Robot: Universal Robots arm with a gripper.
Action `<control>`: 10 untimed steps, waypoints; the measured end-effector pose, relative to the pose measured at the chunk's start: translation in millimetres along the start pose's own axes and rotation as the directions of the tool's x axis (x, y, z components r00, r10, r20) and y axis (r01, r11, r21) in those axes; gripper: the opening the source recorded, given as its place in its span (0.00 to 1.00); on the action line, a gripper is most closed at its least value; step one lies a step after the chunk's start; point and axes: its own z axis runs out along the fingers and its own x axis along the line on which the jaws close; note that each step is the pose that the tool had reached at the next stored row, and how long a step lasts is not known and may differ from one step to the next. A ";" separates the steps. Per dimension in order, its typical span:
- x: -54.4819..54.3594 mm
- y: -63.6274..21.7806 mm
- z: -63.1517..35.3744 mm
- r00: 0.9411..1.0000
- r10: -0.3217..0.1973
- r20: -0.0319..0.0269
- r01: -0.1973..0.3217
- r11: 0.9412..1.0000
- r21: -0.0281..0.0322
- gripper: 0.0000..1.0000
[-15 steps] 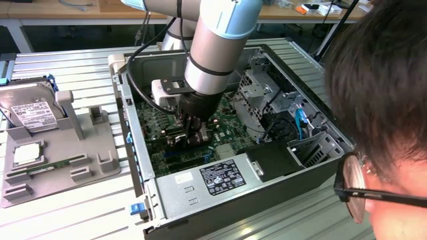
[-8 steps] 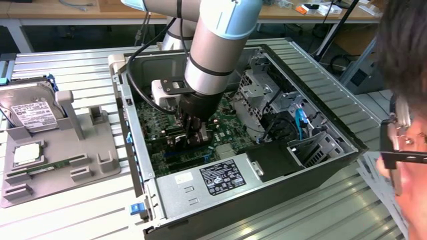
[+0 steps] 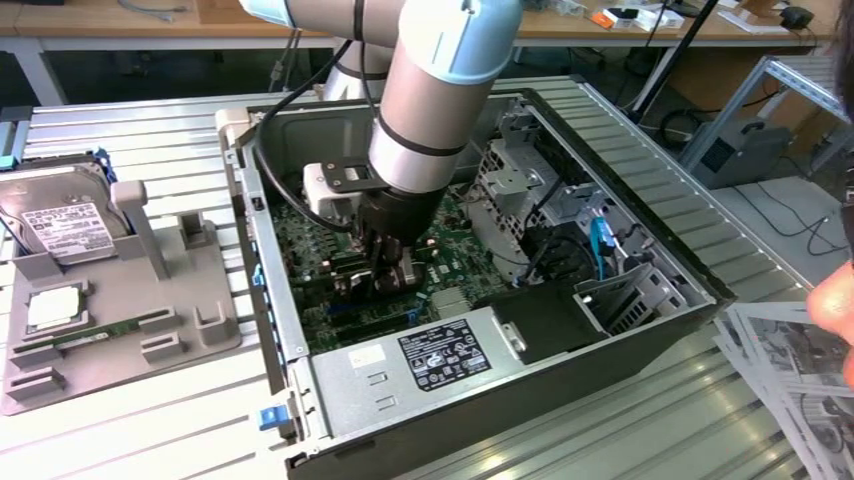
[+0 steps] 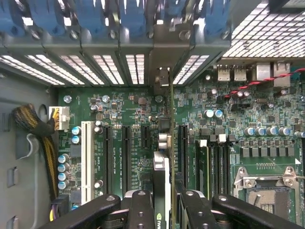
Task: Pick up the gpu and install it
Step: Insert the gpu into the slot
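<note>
Arm reaches down into the open computer case (image 3: pixel 641 215), which lies on its side on the slatted bench (image 3: pixel 147 135). The hand (image 3: pixel 388 268) is low over the green motherboard (image 3: pixel 334 290), near the middle of the case.

From the wrist camera: the hand (image 4: pixel 164 202) is closed on the gpu (image 4: pixel 163 176) — the card stands on edge between the dark fingers (image 4: pixel 140 210), seen edge-on as a thin strip. Its metal bracket end (image 4: pixel 163 78) sits up against the row of rear slot covers (image 4: pixel 86 67), and the card runs in line with the black expansion slots (image 4: pixel 126 157). Whether it is fully seated — cannot tell.

Outside the case, toward the exterior view's left edge of the bench, a grey parts holder (image 3: pixel 120 300) carries a hard drive (image 3: pixel 60 220) with a white label.
</note>
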 end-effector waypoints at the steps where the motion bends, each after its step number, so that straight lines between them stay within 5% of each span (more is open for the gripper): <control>1: 0.1 -0.1 1.1 1.000 0.000 0.000 0.000 1.000 0.000 0.27; 10: 0.0 -0.3 2.2 1.000 0.000 0.002 0.000 1.000 0.000 0.27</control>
